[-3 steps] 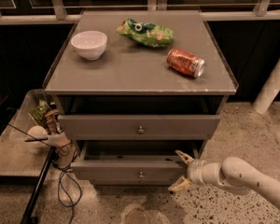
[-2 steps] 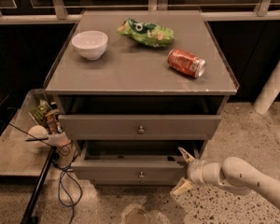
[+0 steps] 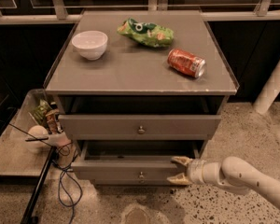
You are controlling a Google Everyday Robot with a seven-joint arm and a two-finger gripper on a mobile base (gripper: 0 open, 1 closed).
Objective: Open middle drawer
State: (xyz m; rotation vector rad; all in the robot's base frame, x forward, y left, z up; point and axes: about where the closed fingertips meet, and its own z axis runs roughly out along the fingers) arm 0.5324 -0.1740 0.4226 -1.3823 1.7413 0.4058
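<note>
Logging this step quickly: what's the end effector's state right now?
End effector: open, gripping nothing, fingers spread at the right end of the middle drawer front.

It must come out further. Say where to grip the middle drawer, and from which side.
Grip the small round knob centred on the middle drawer, from straight ahead: it juts from the flat front. The gripper is at that front's right end, jaws open.

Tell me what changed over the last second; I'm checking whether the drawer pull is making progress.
Only the jaws visibly moved, closing partway. The gripper stays, fingers apart, at the right end of the partly open middle drawer; bowl, bag and can unchanged.
</note>
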